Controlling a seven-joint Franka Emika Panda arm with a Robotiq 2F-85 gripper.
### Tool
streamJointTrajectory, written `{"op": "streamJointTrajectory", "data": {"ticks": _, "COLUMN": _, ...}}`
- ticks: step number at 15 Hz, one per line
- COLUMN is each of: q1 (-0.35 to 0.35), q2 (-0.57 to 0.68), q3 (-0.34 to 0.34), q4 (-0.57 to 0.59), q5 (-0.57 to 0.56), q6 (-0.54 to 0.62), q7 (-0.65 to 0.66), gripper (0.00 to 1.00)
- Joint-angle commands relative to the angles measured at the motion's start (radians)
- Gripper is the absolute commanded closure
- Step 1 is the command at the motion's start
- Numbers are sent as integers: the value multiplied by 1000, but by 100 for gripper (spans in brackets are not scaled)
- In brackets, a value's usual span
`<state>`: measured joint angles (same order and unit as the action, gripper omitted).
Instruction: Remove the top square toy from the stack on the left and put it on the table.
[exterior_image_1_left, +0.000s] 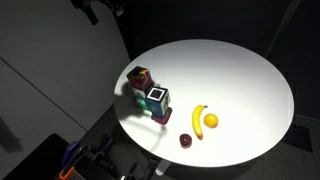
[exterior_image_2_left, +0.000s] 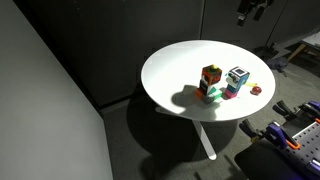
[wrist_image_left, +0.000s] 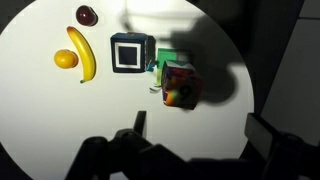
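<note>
Nothing is lifted yet: the red-topped square toy stack (wrist_image_left: 180, 83) stands whole at ten o'clock of the white-topped stack (wrist_image_left: 130, 53) on the round white table (wrist_image_left: 40, 110); my pincer (wrist_image_left: 195, 135) hangs released above.

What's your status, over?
Pincer open, empty, high above table. Tall stack and white-topped stack both intact, nothing lifted. Banana, orange off aside, nothing blocking.

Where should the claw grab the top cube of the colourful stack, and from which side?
Probably by two flat side faces, coming straight down: the top cube sits upright with nothing above. The gripper should pinch faces clear of the neighbouring stack.
</note>
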<state>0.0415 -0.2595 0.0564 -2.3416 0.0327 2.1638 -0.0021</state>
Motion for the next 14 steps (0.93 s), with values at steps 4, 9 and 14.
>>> {"op": "streamJointTrajectory", "data": {"ticks": 4, "q1": 10, "q2": 173, "q3": 9, "q4": 150, "q5": -2, "q6": -15, "q7": 30, "gripper": 0}}
{"op": "streamJointTrajectory", "data": {"ticks": 9, "q1": 17, "q2": 304, "q3": 14, "q4": 239, "q5": -13, "q6": -17, "q7": 44, "gripper": 0}}
{"op": "streamJointTrajectory", "data": {"ticks": 14, "q1": 36, "q2": 422, "q3": 16, "q4": 313, "q5": -50, "q6": -6, "q7": 84, "gripper": 0}}
